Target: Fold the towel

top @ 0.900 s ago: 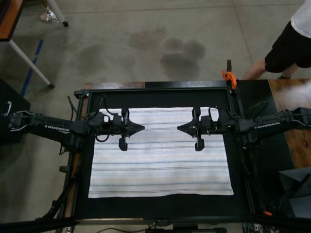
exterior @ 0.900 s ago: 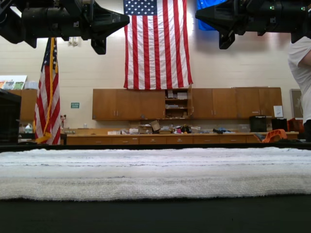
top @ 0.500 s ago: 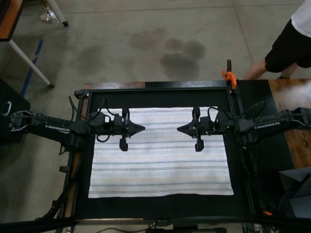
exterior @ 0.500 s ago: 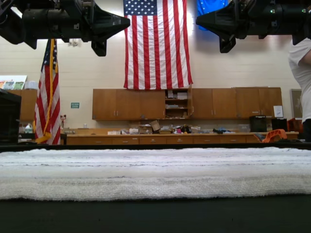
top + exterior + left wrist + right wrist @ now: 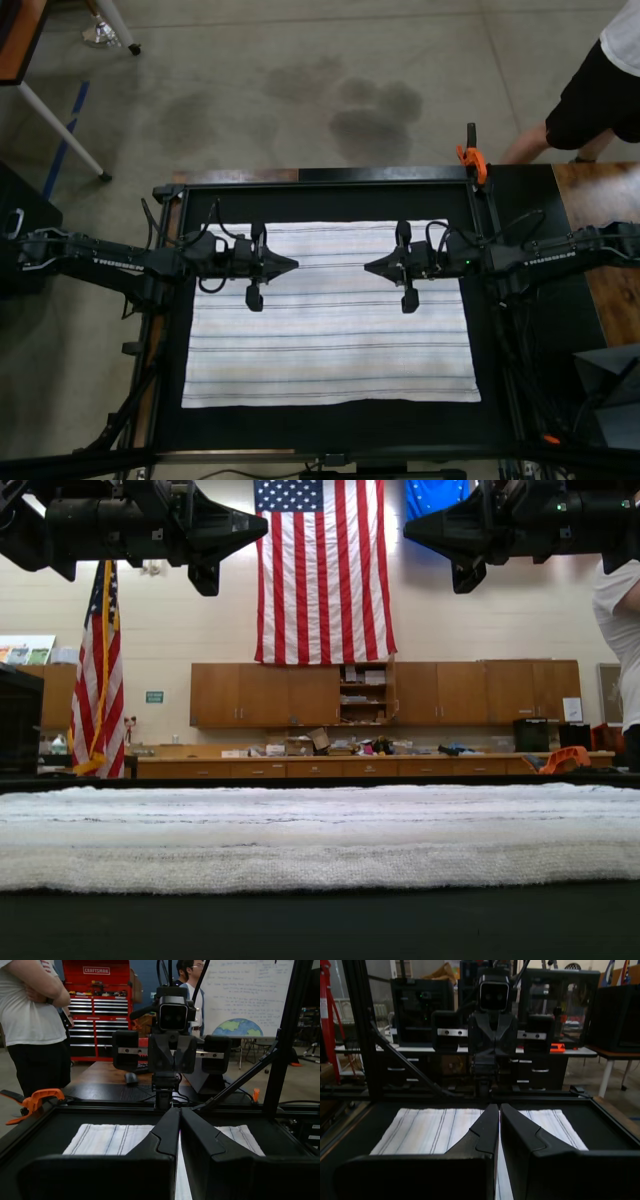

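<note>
Towel (image 5: 330, 315) lies flat and unfolded on the black desk (image 5: 330, 428), its striped near edge filling the exterior view. Above it, well clear, the left hand (image 5: 292, 264) and right hand (image 5: 370, 266) hover tip to tip, each with fingers pressed together. A person (image 5: 600, 85) stands beyond the desk's far corner.

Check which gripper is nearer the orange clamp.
Right. The right gripper hovers over the towel on the same side as the clamp; the left gripper faces it from the far side.
</note>
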`<state>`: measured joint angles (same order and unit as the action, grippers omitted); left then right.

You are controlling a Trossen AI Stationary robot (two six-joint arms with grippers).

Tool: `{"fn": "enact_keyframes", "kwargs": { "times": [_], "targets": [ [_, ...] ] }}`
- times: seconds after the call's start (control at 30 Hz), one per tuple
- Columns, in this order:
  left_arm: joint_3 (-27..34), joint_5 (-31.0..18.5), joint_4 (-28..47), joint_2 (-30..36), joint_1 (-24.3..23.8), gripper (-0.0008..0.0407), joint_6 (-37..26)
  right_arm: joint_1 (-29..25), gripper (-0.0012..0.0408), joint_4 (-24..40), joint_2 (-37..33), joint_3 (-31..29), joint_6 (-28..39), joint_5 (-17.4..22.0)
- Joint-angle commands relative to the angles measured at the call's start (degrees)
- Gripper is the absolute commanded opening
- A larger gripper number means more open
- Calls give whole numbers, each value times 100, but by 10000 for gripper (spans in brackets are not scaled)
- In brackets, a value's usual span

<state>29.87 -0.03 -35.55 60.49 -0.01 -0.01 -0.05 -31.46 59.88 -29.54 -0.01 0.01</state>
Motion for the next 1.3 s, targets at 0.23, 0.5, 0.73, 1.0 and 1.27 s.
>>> {"fn": "enact_keyframes", "kwargs": {
  "times": [0.23, 0.5, 0.73, 1.0, 1.27],
  "targets": [
    [-2, 0, -2, 2, 0, 0, 2, 0, 0, 9, 0, -2, 0, 2],
    [-2, 0, -57, 2, 0, 0, 0, 0, 0, 15, 0, -2, 0, 2],
    [-2, 2, 85, 2, -11, 0, -354, 0, 0, 17, 0, -2, 0, 2],
    [-2, 647, 1753, 2, -555, 0, -734, 0, 0, 17, 0, -2, 0, 2],
    [-2, 555, 2413, -90, -2170, 0, -1051, 0, 0, 17, 0, -2, 0, 2]
  ]
}}
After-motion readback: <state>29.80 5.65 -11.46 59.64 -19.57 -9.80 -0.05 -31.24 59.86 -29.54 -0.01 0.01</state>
